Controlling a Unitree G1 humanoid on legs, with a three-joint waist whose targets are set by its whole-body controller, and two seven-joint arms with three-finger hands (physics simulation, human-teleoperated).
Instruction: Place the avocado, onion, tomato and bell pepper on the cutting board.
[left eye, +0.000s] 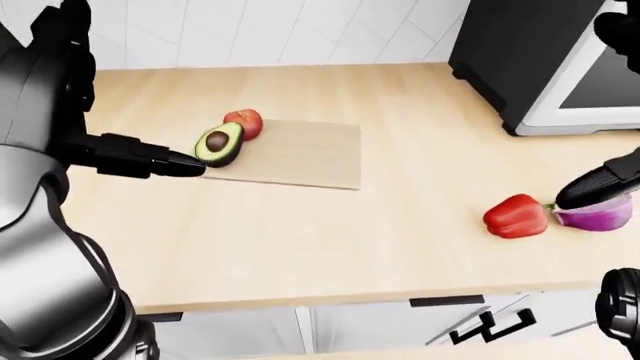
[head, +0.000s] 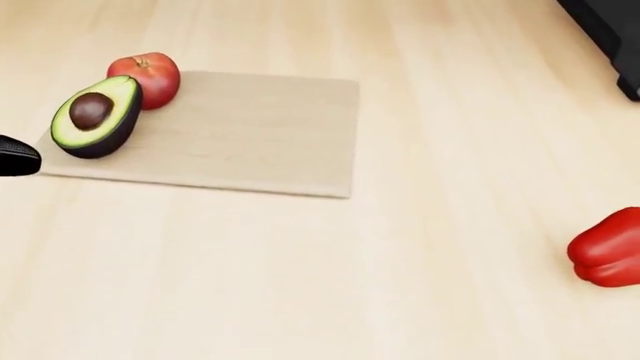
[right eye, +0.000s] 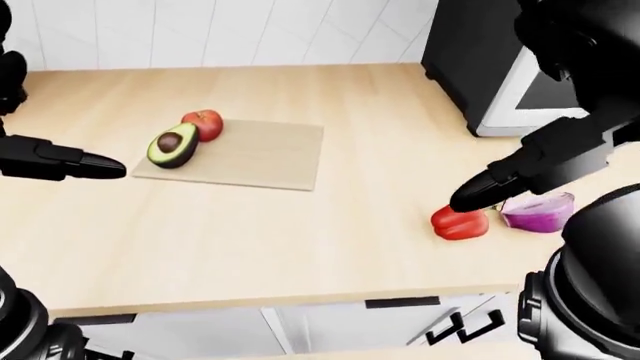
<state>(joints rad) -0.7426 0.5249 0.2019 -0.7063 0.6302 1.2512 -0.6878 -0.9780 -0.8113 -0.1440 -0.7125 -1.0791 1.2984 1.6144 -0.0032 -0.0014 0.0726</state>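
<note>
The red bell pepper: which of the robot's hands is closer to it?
Right. The right hand hovers just above the bell pepper; the left hand is far across the counter, beside the avocado.

The head view looks steeply down, close over the counter (head: 420, 247), framing the board (head: 250, 135) and part of the pepper (head: 608, 247). The two eye views sit higher and wider, facing the wall (left eye: 280, 30) across the counter, and share board, pepper and microwave (left eye: 540, 60), offset sideways from each other.
</note>
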